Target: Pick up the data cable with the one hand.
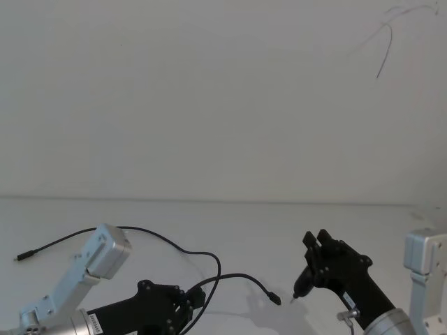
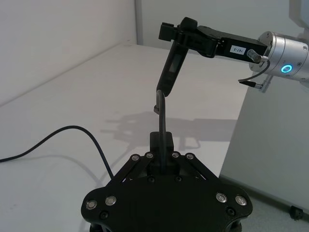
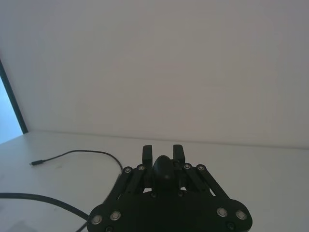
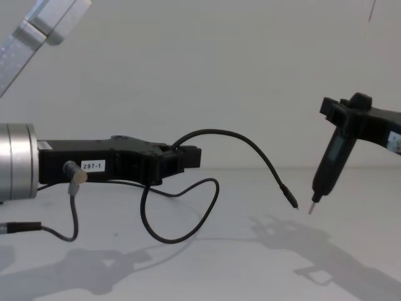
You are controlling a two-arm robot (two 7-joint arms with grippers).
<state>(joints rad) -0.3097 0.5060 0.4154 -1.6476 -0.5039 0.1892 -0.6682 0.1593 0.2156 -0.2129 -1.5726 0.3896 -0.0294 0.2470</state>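
Note:
The data cable [image 4: 250, 141] is a thin black cord clamped in my left gripper [image 4: 191, 157], the one hand with the white "297-1" label. From the jaws it arcs forward, and its slim plug [image 4: 292, 200] hangs in the air. A loose loop [image 4: 182, 213] sags under the gripper. In the head view the cable [image 1: 174, 246] trails left to a second plug [image 1: 21, 257] on the table. In the left wrist view the fingers [image 2: 161, 140] pinch the cord upright. My right gripper [image 4: 341, 108] is shut on a black tool with a pointed metal tip [image 4: 311, 207], just right of the hanging plug.
The white table [image 1: 230, 223] runs back to a plain white wall. A silver arm link [image 1: 101, 255] of my left arm stands over the cable's trailing part. A silver-white link of my right arm is at the right edge.

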